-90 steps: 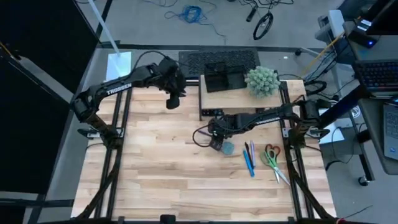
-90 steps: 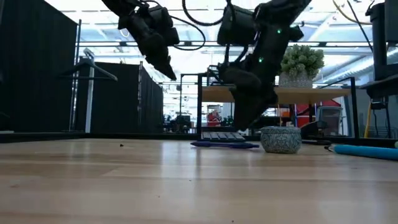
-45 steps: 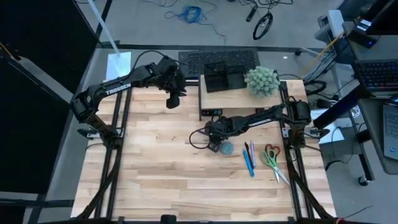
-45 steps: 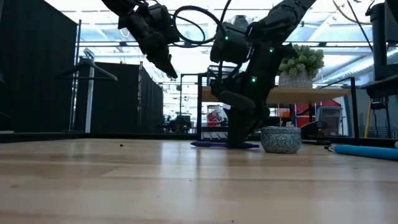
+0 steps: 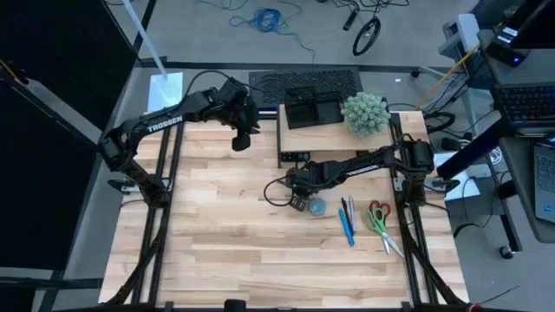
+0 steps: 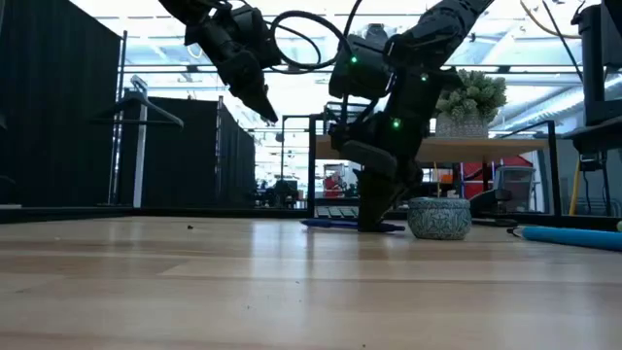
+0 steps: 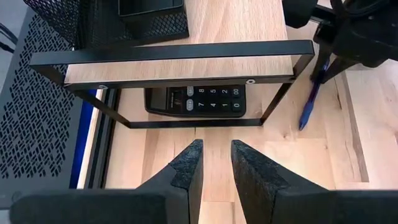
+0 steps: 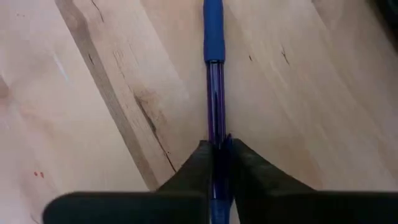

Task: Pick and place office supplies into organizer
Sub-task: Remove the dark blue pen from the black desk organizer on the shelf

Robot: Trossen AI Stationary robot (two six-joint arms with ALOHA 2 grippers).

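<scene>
While the right claw (image 8: 216,163) clenches its first pen (image 8: 214,74) on the surface, organizer (image 5: 312,107) awaits; scissors (image 5: 379,217), disc (image 5: 317,206) remain; left claw (image 7: 215,163) hangs released.

Blue pen (image 8: 213,93) flat on the table, pinched in the right claw (image 8: 216,163), blue-grey disc (image 5: 317,206) just beside the claw, pens (image 5: 348,220) and scissors (image 5: 380,223) farther out, black mesh organizer (image 5: 312,106) well apart up on the shelf riser

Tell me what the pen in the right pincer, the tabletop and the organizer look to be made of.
Pen: likely plastic, with a see-through violet barrel and an opaque blue grip, pinched by the right pincer.
Tabletop: pale wood, with jointed planks and visible grain, slightly shiny.
Organizer: probably black metal mesh, given its fine grid of holes.
</scene>
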